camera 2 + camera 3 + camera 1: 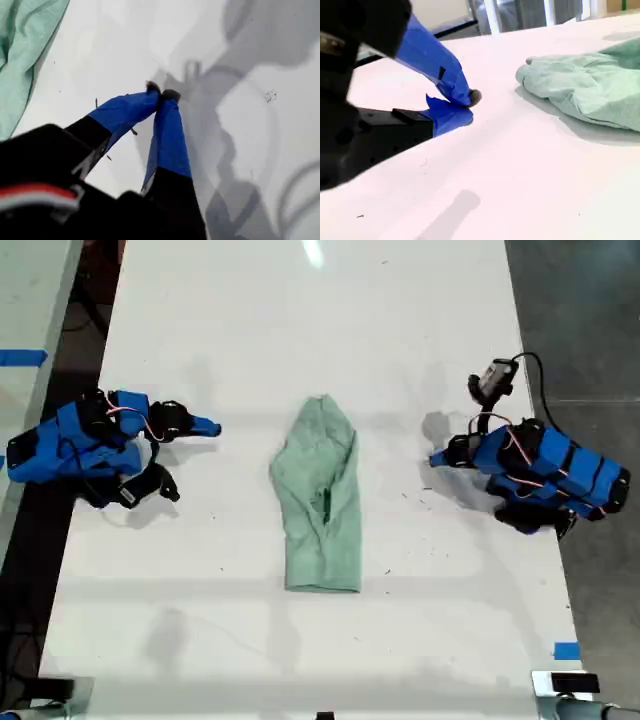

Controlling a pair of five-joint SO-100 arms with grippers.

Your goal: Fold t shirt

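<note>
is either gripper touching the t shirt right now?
No. In the exterior view the t shirt lies alone mid-table, with bare white table between it and both blue arms.

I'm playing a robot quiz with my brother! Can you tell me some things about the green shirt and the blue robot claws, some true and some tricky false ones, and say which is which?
1. The t shirt lies in a long bundle on the white table, between the two arms. True.
2. My first gripper is holding the t shirt. False: it is shut on nothing, apart from the shirt.
3. My second gripper is shut, with nothing in it. True.
4. The t shirt is bright red. False: it is pale mint green.
5. The t shirt is spread out flat. False: it is wrinkled and folded into a narrow strip.
</note>
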